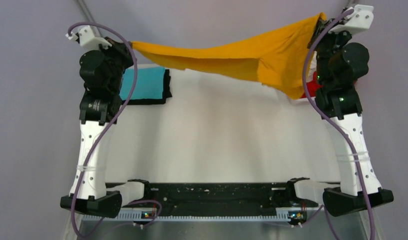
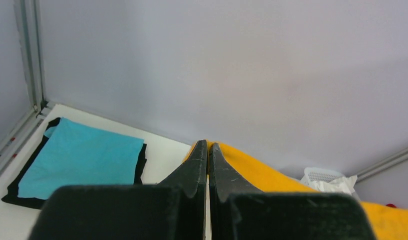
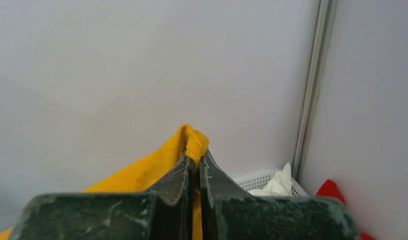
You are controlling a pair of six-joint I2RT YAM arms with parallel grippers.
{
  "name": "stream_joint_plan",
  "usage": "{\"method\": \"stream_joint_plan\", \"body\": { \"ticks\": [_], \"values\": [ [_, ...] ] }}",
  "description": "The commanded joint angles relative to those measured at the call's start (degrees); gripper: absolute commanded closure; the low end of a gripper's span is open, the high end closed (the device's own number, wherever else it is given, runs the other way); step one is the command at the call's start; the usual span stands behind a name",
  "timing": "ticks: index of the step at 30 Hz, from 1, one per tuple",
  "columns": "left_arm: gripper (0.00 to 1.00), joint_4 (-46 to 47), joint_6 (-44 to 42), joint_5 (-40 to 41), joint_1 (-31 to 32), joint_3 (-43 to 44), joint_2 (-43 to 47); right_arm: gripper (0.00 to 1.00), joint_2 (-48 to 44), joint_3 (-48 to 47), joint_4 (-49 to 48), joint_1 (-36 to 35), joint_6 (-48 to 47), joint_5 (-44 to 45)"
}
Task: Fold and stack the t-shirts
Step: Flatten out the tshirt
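A mustard-orange t-shirt [image 1: 242,57] hangs stretched in the air between my two grippers, above the far part of the table. My left gripper [image 1: 129,45] is shut on its left corner; its jaws pinch the orange cloth [image 2: 252,170] in the left wrist view. My right gripper [image 1: 322,20] is shut on the right corner, held higher; the cloth's hem [image 3: 194,140] sticks out between its jaws. A folded turquoise t-shirt [image 1: 144,84] lies on a folded black t-shirt [image 1: 166,87] at the far left; the turquoise one also shows in the left wrist view [image 2: 81,160].
A white mesh basket [image 3: 262,180] with a white t-shirt [image 3: 278,184] in it stands at the far right corner, with a red t-shirt [image 1: 312,90] beside it. The table [image 1: 217,140] is white. Grey walls close the back and sides.
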State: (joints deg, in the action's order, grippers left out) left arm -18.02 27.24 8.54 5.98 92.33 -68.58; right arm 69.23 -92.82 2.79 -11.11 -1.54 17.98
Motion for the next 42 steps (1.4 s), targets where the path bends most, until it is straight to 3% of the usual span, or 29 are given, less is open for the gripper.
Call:
{"method": "stream_joint_plan", "body": {
  "ticks": [1, 6, 12, 18, 22, 25, 28, 31, 34, 37, 39, 42],
  "values": [
    [1.00, 2.46, -1.76, 1.68, -0.35, -0.75, 2.02, 1.00, -3.31, 0.32, 0.69, -0.04, -0.97, -3.58],
    [1.00, 3.24, -1.85, 0.57, -0.35, 0.78, 0.80, 1.00, -2.72, 0.62, 1.66, 0.02, -0.60, -5.53],
    [1.00, 1.31, -2.78, -0.21, -0.86, 8.78, -9.59, 1.00, 5.19, -2.28, 1.32, 0.39, -0.94, -7.56],
    [1.00, -4.49, -1.54, -6.72, -5.26, 28.77, -26.01, 1.00, 17.44, -15.71, 3.83, 3.54, 2.62, -13.48],
    [1.00, -4.47, -0.96, -11.41, -8.01, 34.81, -28.35, 1.00, 23.74, -27.25, 8.98, 6.90, 6.83, -20.40],
    [1.00, -3.00, -2.25, -10.75, -8.01, 29.04, -24.49, 1.00, 22.81, -28.11, 12.03, 7.17, 6.55, -22.58],
    [1.00, -0.24, -2.52, -9.16, -8.06, 17.08, -18.29, 1.00, 18.08, -19.12, 14.03, 7.25, 6.14, -23.22],
    [1.00, 0.14, -1.16, -5.87, -8.09, 2.43, -12.21, 1.00, 15.06, -13.14, 27.91, 8.41, 9.60, -20.69],
    [1.00, -0.91, 1.37, -6.92, -8.04, -12.67, -6.96, 1.00, 10.11, -2.00, 39.80, 8.84, 13.30, -19.03],
    [1.00, -0.67, 6.05, -9.87, -7.95, -26.25, -2.06, 1.00, 4.66, 10.62, 41.98, 8.84, 17.03, -18.16],
    [1.00, -0.11, 6.41, -12.34, -7.95, -32.96, -0.90, 1.00, 5.95, 13.65, 44.13, 8.87, 17.16, -18.19],
    [1.00, -5.01, 6.31, -9.21, -7.95, -36.24, -2.80, 0.95, 10.93, 15.72, 46.19, 8.91, 16.35, -15.16]
  ]
}}
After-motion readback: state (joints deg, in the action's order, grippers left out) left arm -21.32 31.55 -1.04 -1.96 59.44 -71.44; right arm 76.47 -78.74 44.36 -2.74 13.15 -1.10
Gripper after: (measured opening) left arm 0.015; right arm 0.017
